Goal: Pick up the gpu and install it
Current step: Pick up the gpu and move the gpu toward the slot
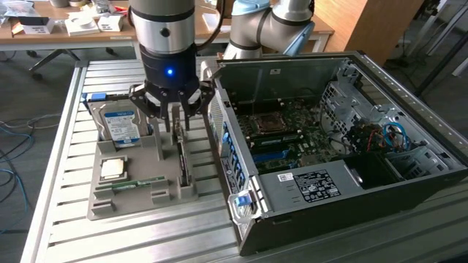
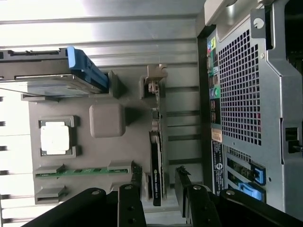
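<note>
The gpu (image 1: 181, 159) (image 2: 156, 165) stands on its thin edge in the gray tray (image 1: 109, 204) (image 2: 94, 151), on the tray side near the computer case (image 1: 314, 189) (image 2: 246, 94). The claw (image 1: 177, 127) (image 2: 158, 187) hangs over it, part open. One finger is on each side, with a little gap at both.

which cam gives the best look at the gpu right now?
Wrist view: the gpu stands on edge in the grey holder, its full length visible, with the open gripper straddling it. The exterior view shows the gpu as a thin dark edge, partly behind the gripper.
</note>
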### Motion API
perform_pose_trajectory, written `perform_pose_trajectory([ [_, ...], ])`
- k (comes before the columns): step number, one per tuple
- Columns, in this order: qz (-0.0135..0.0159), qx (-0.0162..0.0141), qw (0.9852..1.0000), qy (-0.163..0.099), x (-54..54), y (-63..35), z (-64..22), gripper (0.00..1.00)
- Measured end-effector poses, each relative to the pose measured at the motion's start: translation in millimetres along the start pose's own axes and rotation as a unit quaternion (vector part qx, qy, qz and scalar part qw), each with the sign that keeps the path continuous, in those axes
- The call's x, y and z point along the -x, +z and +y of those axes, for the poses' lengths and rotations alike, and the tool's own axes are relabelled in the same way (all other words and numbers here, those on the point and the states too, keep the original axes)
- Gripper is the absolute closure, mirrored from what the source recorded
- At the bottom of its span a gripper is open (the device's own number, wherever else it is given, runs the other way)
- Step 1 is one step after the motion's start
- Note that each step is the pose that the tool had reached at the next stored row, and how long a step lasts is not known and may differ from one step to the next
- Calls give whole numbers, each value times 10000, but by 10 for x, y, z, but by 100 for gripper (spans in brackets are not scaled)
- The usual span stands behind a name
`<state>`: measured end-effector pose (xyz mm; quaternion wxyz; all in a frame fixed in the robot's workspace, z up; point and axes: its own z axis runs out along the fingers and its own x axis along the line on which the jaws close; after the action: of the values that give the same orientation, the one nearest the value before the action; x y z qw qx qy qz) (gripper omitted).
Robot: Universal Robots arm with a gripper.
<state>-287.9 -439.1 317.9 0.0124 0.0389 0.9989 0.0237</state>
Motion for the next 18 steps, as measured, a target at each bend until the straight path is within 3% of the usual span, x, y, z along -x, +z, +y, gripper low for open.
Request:
perform_pose_trajectory([
  [5, 0, 0, 10000, 0, -6, 79, -4, 58],
  [10, 0, 0, 10000, 0, -7, 93, -5, 58],
  [18, 0, 0, 10000, 0, -13, 230, -11, 58],
])
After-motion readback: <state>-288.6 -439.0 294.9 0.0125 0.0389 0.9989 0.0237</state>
